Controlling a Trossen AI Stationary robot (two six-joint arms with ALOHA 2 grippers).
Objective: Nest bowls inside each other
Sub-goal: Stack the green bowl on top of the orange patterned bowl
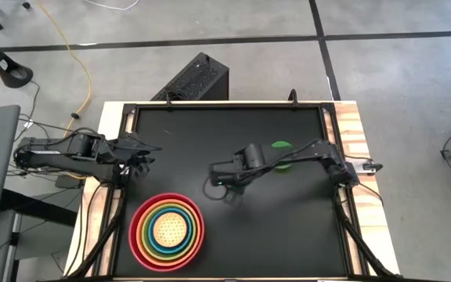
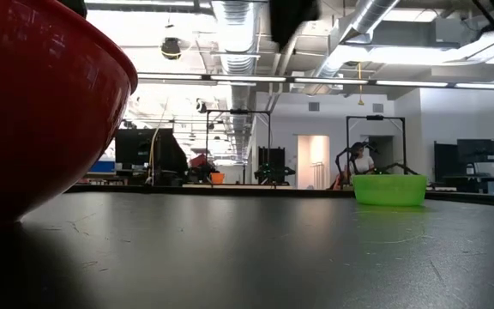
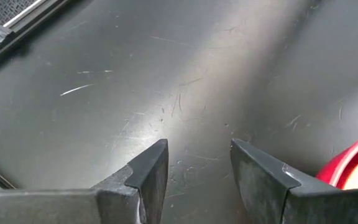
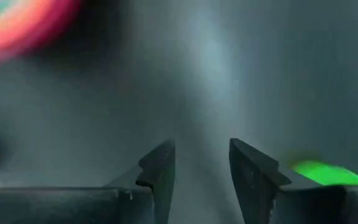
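A stack of nested bowls stands near the table's front left: a large red bowl [image 1: 136, 237] holds orange, lime green and blue bowls, with a small patterned yellow bowl [image 1: 167, 230] in the middle. The smallest bright green bowl [image 1: 282, 149] rests on its base alone at the centre right, partly hidden under my right arm, and shows in the low view [image 2: 389, 189]. My right gripper [image 4: 201, 148] hangs open above the table's middle [image 1: 224, 185], between the stack and the green bowl, with nothing between its fingers. My left gripper [image 3: 197, 148] waits open at the left [image 1: 147, 155], beyond the stack.
The red bowl's wall [image 2: 41, 103] fills the low view's left side. A black perforated box [image 1: 196, 78] stands on the floor past the table's far edge. Bare black tabletop [image 1: 288, 227] lies to the right of the stack. A person [image 2: 363, 160] is far off in the room.
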